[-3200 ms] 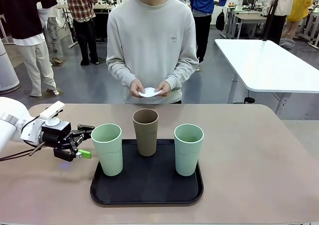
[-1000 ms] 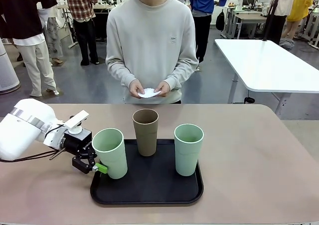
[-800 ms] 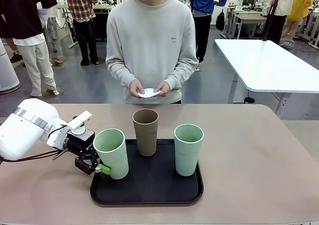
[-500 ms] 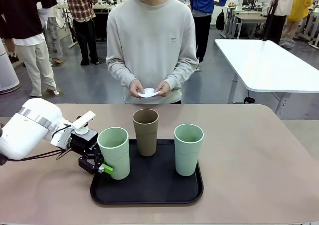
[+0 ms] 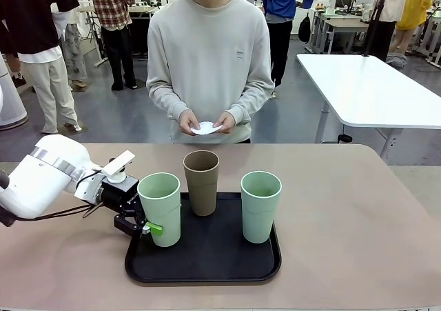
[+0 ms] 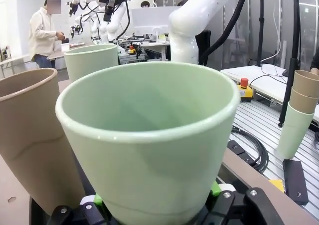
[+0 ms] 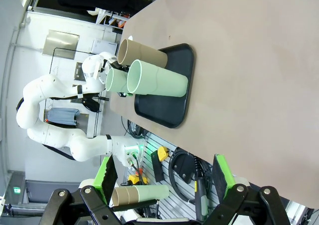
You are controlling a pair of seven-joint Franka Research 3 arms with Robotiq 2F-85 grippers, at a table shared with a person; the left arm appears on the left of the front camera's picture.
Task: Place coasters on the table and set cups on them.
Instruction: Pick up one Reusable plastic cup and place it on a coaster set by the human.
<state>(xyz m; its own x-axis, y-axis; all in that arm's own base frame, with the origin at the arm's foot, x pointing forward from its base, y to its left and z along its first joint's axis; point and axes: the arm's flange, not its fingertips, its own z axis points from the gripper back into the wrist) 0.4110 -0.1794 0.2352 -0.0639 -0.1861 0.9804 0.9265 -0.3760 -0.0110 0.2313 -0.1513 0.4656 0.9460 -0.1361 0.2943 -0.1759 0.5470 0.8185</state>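
Item 1. My left claw [image 5: 151,226]: closed on the lower body of a tall, pale mint green matte tumbler [image 5: 160,204], one green pad on each side. The tumbler is at the left end of the black rounded-corner tray [image 5: 207,261]. I cannot tell whether its base has left the tray.

Item 2. My right claw [image 7: 164,185]: jaws wide apart, holding nothing, well away from the tray.

Item 3. Step in hand, as I judge it: the first cup is gripped and ready to lift out.

Item 4. Scalloped white paper coasters [image 5: 207,127]: in the person's hands [image 5: 224,122] at the far edge, one already laid on the beige-pink tabletop [image 5: 358,214]. The next move calls for a straight lift over the tray's raised lip, then the cup set down on the laid coaster.

Item 5. Neighbours: a tan brown tumbler [image 5: 201,181] just beside my cup, and a second mint green tumbler [image 5: 260,205] farther right. Both are on the tray. The tan one is close enough to be knocked if I swing inward.
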